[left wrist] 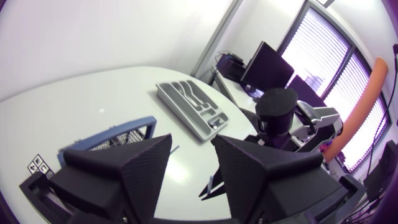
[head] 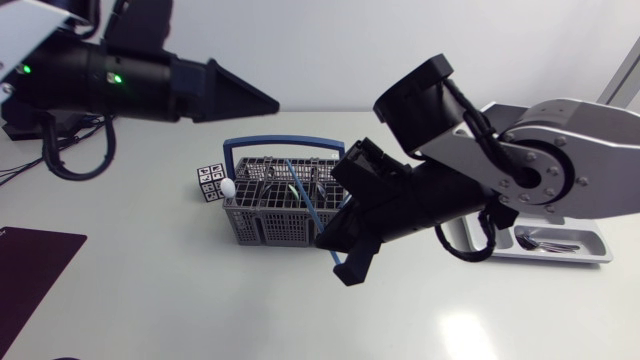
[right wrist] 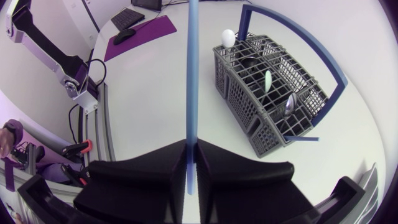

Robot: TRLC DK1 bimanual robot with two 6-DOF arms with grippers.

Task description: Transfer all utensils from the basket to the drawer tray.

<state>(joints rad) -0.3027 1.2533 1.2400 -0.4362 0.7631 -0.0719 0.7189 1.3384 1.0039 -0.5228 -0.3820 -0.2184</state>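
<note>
Tabletop (head: pixel 150 300) carries the basket (head: pixel 260 225) centrally, drawer tray (head: pixel 600 242) by its right edge.

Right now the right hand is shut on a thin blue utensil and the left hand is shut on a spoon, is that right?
Not quite. The left hand is open and holds nothing: the left wrist view shows it spread wide with nothing in it. The rest stands: the right hand is shut on the thin blue utensil, near the basket.
</note>
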